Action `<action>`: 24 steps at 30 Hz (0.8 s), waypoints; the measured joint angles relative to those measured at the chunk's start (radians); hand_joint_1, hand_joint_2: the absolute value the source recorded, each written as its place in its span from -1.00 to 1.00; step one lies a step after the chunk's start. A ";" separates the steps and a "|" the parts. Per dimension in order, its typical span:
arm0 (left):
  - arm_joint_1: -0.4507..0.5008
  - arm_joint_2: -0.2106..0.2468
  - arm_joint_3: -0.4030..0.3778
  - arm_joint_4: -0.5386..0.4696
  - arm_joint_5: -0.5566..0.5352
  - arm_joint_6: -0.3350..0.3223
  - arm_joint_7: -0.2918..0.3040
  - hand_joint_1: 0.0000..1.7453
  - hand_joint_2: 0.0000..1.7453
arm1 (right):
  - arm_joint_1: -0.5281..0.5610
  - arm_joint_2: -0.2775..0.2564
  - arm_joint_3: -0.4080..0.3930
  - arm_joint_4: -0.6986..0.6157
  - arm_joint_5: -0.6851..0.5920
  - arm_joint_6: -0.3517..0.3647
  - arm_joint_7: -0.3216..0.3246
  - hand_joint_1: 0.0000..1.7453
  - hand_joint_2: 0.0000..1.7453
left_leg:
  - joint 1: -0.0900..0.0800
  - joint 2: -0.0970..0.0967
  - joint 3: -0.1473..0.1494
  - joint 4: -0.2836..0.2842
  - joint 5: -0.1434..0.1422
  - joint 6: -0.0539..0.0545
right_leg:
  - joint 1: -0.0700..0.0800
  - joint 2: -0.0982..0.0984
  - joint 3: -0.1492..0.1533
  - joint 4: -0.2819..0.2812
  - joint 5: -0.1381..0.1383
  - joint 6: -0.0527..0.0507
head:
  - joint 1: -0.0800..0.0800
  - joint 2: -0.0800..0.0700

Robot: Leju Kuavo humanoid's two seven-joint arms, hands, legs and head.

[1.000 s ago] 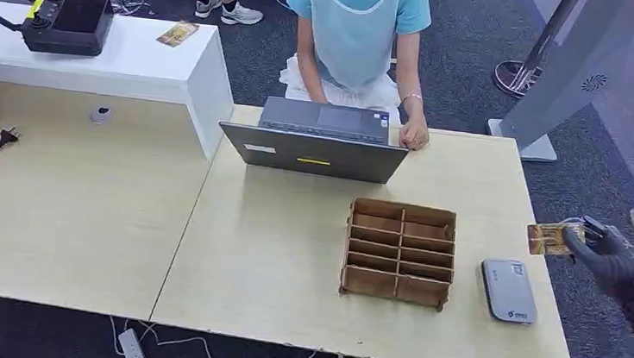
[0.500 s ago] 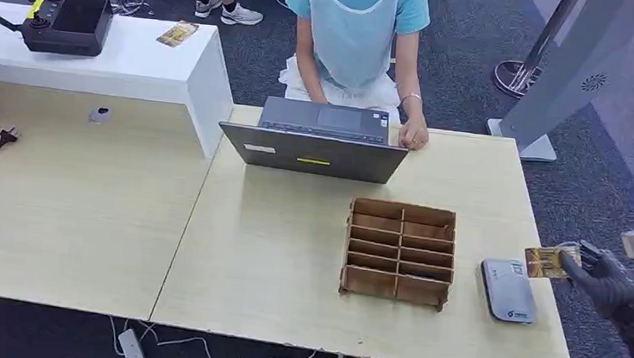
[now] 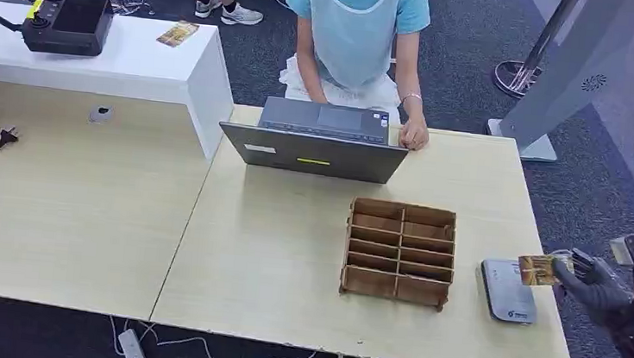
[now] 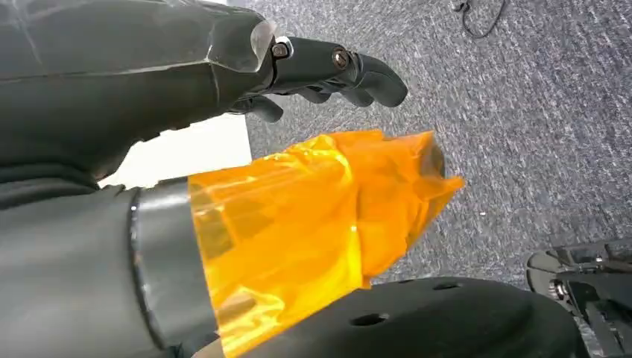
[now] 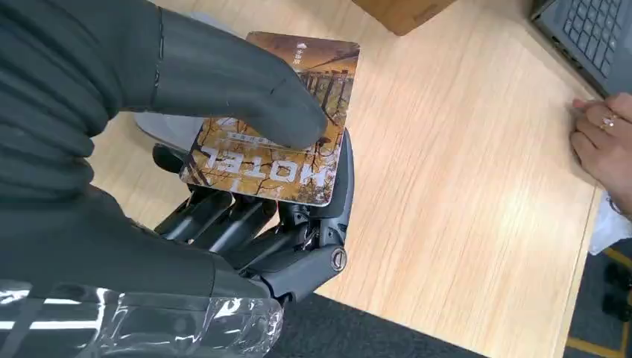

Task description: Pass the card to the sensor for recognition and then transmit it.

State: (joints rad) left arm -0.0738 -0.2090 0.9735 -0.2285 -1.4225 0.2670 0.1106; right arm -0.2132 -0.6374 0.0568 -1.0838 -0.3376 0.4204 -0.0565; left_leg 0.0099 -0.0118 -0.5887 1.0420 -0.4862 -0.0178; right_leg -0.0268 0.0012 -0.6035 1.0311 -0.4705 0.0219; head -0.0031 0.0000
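My right hand [image 3: 602, 291] reaches in from beyond the table's right edge and holds a brown-and-gold hotel card [image 3: 539, 269]. The thumb presses on the card's top and the fingers lie beneath it. The card [image 5: 283, 142] is roughly flat, and its far end hangs just above the right end of the grey card sensor [image 3: 507, 295]. That sensor lies flat on the table near the right edge. In the right wrist view the right thumb covers part of the middle of the card. My left hand [image 4: 320, 67] hangs over grey carpet, fingers loosely bent, holding nothing.
A wooden slotted organizer [image 3: 400, 251] stands just left of the sensor. A grey laptop [image 3: 317, 140] sits at the table's far edge, where a seated person [image 3: 357, 27] rests a hand [image 5: 600, 130] on the table. The light wooden table [image 3: 272, 253] is bare left of the organizer.
My right hand has carried the card toward the near edge and slightly left. The card went from beside the table's right edge to over the sensor's right end.
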 joint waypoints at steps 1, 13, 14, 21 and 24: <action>0.000 0.000 0.000 0.000 0.002 0.000 0.000 -1.00 -1.00 | 0.002 0.002 0.000 0.000 0.002 -0.003 0.000 1.00 1.00 | 0.000 0.000 0.000 0.000 0.000 0.000 | 0.000 0.000 0.000 0.000 0.000 0.000 | 0.000 0.000; 0.000 0.000 -0.001 0.000 -0.005 0.000 0.007 -1.00 -1.00 | 0.038 0.026 -0.020 0.000 0.038 -0.030 0.001 1.00 1.00 | 0.000 0.000 0.000 0.000 0.000 0.000 | 0.000 0.000 0.000 0.000 0.000 0.000 | 0.000 0.000; 0.000 0.000 -0.001 0.000 -0.005 0.000 0.008 -1.00 -1.00 | 0.040 0.030 -0.022 0.000 0.047 -0.033 0.001 1.00 1.00 | 0.000 0.000 0.000 0.000 0.000 0.000 | 0.000 0.000 0.000 0.000 0.000 0.000 | 0.000 0.000; 0.000 0.000 -0.001 0.000 -0.005 0.000 0.008 -1.00 -1.00 | 0.041 0.052 -0.023 0.008 0.078 -0.045 0.002 1.00 1.00 | 0.000 0.000 0.000 0.000 0.000 0.000 | 0.000 0.000 0.000 0.000 0.000 0.000 | 0.000 0.000; 0.000 0.000 -0.001 0.000 -0.005 0.000 0.008 -1.00 -1.00 | 0.040 0.060 -0.022 0.010 0.091 -0.047 0.002 1.00 1.00 | 0.000 0.000 0.000 0.000 0.000 0.000 | 0.000 0.000 0.000 0.000 0.000 0.000 | 0.000 0.000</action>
State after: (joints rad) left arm -0.0738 -0.2094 0.9728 -0.2285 -1.4271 0.2670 0.1190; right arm -0.1729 -0.5779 0.0347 -1.0735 -0.2468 0.3738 -0.0549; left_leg 0.0099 -0.0117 -0.5888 1.0420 -0.4862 -0.0179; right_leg -0.0268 0.0012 -0.6034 1.0311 -0.4705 0.0219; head -0.0031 0.0000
